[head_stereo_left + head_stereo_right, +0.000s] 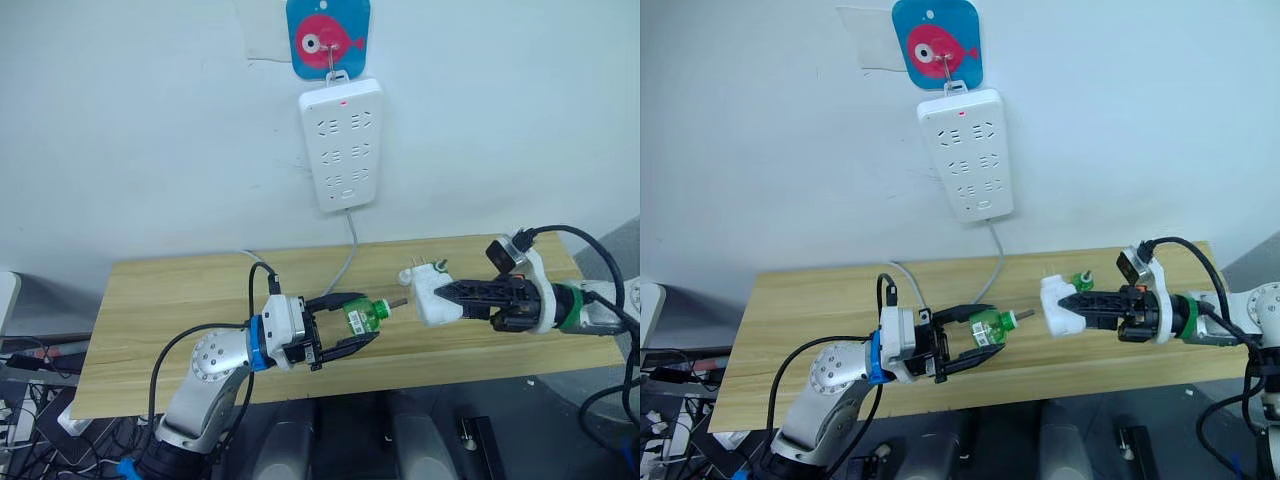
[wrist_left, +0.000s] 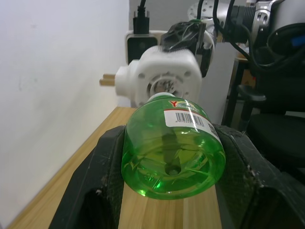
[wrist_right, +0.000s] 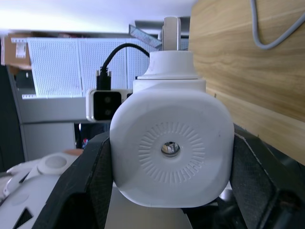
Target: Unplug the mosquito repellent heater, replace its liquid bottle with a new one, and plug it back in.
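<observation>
While the heater (image 1: 428,293) hangs above the bench (image 1: 160,300), clear of the power strip (image 1: 342,145) on the wall, we see it pinched between the two black fingers of the right gripper (image 1: 447,296), prongs pointing up and toward the wall. Our right wrist view shows the fingers (image 3: 86,181) pressed against both sides of its white body, the round vent hole at the middle of the ribbed face. Facing it, just apart from its open underside, the green bottle (image 1: 364,316) lies sideways in the left gripper (image 1: 350,322), whose fingers clamp the bottle's body; the wick end points at the heater. In our left wrist view the bottle's base (image 2: 172,164) fills the space between the fingers, with the heater directly beyond its neck. A small green-and-white object (image 1: 1082,280) sits on the bench behind the heater; we cannot tell what it is. A grey cable (image 1: 349,255) runs from the strip down across the bench. The strip hangs from a blue hook plate (image 1: 328,35) bearing a pink fish.
</observation>
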### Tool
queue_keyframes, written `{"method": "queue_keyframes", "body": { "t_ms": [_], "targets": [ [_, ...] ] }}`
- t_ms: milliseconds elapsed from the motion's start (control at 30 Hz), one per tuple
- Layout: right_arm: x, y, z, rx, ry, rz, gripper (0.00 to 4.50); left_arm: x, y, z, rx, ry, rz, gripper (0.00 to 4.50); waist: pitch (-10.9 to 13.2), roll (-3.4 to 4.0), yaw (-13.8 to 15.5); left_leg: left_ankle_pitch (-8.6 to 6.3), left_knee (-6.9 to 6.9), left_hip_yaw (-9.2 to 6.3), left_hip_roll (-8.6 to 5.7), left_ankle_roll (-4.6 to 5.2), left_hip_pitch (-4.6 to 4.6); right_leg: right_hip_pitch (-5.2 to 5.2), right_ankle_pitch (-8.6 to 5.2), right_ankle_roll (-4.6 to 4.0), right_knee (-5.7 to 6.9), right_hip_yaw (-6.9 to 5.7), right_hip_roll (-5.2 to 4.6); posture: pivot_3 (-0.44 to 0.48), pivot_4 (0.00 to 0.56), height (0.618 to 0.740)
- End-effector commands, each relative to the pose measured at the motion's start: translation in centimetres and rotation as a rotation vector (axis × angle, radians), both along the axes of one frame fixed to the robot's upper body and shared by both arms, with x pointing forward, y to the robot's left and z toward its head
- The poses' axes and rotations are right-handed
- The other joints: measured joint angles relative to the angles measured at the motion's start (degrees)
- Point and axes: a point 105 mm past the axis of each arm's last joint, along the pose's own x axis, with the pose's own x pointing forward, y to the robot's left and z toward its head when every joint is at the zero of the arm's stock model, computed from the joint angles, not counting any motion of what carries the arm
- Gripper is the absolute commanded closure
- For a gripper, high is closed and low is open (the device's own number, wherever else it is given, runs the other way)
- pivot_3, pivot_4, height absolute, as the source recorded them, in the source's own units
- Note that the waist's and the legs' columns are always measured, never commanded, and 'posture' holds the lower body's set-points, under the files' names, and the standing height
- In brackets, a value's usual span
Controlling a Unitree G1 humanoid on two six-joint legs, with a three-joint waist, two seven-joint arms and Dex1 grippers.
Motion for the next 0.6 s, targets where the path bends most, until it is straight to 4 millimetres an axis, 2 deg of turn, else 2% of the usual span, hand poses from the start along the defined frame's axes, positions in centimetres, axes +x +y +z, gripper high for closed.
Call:
{"method": "queue_keyframes", "body": {
  "t_ms": [33,300,433,600],
  "targets": [
    [-0.3,0.6,1.4,0.028,-0.051,0.016,1.55,-0.9,-0.4,1.2,-0.034,-0.037,-0.036,2.23,0.1,0.01,-0.1,0.00,0.01,0.00,0.00,0.00,0.00,0.00,0.00,0.00,0.01,0.00,0.00,-0.017,0.345,0.740],
    [-0.5,1.4,1.8,0.046,-0.075,0.058,1.55,-0.5,-0.8,1.1,-0.039,-0.033,-0.036,2.23,0.1,0.00,-0.1,0.00,0.01,0.00,0.01,0.00,0.00,-0.01,0.00,0.00,0.00,0.00,0.03,-0.020,0.346,0.740],
    [-0.4,0.9,2.0,0.036,-0.067,0.047,1.55,0.2,-0.1,1.3,-0.041,-0.032,-0.003,2.23,0.1,0.01,-0.1,0.00,0.00,-0.01,0.02,0.00,0.00,-0.01,0.00,0.00,0.00,-0.01,0.03,-0.019,0.345,0.740],
    [-0.2,0.4,2.1,0.032,-0.056,0.036,1.55,0.1,0.1,1.3,-0.034,-0.036,-0.005,2.23,0.1,0.01,-0.1,0.00,0.00,0.00,0.02,0.00,0.00,-0.02,0.00,0.00,0.00,-0.01,0.03,-0.017,0.343,0.740]
  ]
}}
